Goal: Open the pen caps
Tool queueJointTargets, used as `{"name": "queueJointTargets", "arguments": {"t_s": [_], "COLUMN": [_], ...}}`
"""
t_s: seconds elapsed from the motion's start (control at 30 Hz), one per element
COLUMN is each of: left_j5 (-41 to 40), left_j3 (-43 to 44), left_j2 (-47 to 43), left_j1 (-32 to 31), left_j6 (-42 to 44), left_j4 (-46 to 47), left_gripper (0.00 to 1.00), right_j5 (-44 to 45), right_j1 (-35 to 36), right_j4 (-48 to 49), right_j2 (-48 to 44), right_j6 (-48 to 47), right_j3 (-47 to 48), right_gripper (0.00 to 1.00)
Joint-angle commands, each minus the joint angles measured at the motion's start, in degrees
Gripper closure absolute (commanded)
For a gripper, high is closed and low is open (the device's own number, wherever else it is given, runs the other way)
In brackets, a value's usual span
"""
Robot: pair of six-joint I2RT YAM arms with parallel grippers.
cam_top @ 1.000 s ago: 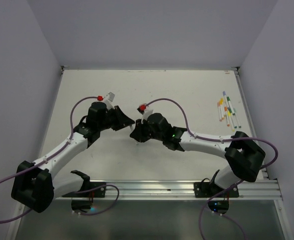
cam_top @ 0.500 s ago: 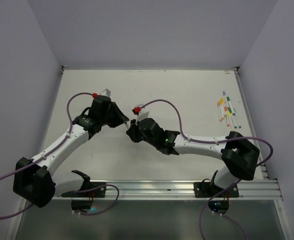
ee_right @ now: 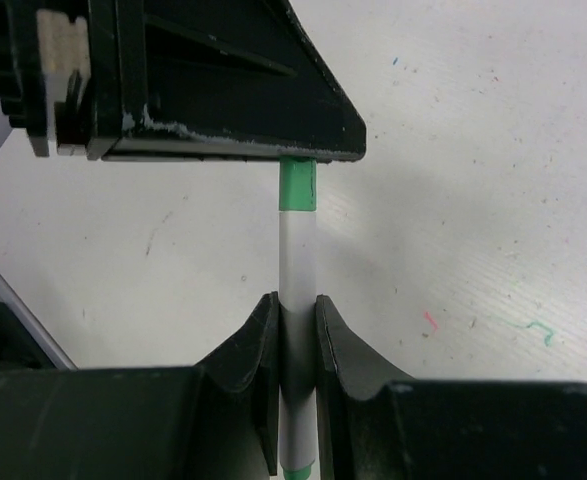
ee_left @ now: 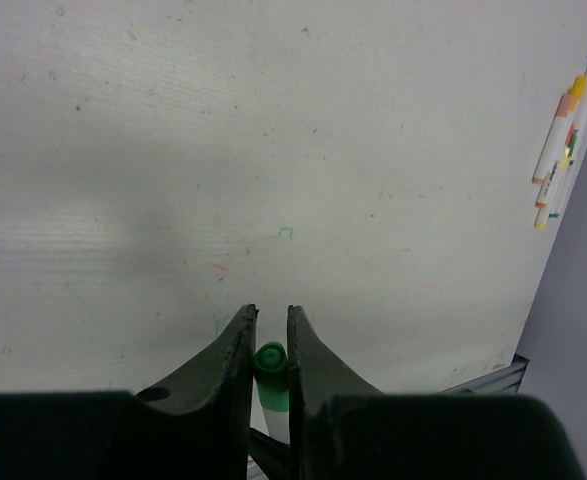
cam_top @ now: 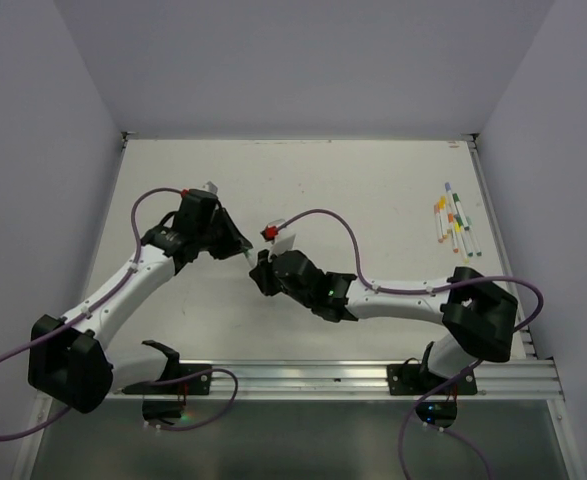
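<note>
A green-capped white pen is held between my two grippers above the middle of the table. My left gripper is shut on the pen's green cap; the cap also shows in the right wrist view, under the left fingers. My right gripper is shut on the white barrel, and a green end shows below its fingers. In the top view the left gripper and the right gripper meet tip to tip. Several other pens lie at the far right.
The group of pens lies close to the table's right edge, and it shows in the left wrist view. Small ink marks dot the white table. Walls close in the left, back and right sides.
Both grippers have shifted left together. The right arm has stretched further left, and the left wrist has drawn back and turned.
</note>
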Motion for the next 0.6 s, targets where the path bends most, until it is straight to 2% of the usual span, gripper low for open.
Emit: {"name": "queueJointTargets", "arguments": {"t_s": [0.0,0.23,0.37,0.4,0.47,0.5,0.53,0.57], "left_j5": [-15.4,-13.7,-7.1,-5.1,-3.6,-1.2,0.5,2.4], "left_j3": [4.7,5.0,3.1,2.1,-0.7,-4.5,-6.2,-7.5], "left_j2": [-1.2,-1.6,-1.9,-2.6,-4.9,-8.5,-10.1,-11.5], "left_j1": [8.8,12.0,12.0,12.0,12.1,12.1,12.1,12.1], "left_j6": [1.7,0.4,5.8,6.4,7.9,7.9,7.9,7.5], "left_j4": [13.3,14.2,18.8,18.6,19.7,21.3,22.7,24.9], "left_gripper": [1.0,1.0,0.98,0.91,0.66,0.38,0.23,0.0], "right_j5": [-2.8,-1.6,1.5,1.8,0.9,-0.4,-1.9,-5.3], "right_j1": [5.5,8.5,8.5,8.2,6.1,5.1,2.8,1.6], "right_j4": [-15.7,-14.7,-17.0,-18.0,-19.7,-20.1,-19.7,-18.4], "right_j2": [-1.0,-1.8,-5.7,-6.6,-9.0,-9.8,-10.6,-12.1], "right_j6": [0.9,2.0,0.8,0.2,-0.4,-0.8,-1.1,-1.6], "right_j3": [-3.6,-4.8,-4.6,-4.2,-3.3,-3.3,-3.8,-4.3], "right_gripper": [1.0,1.0,1.0,1.0,1.0,1.0,1.0,1.0]}}
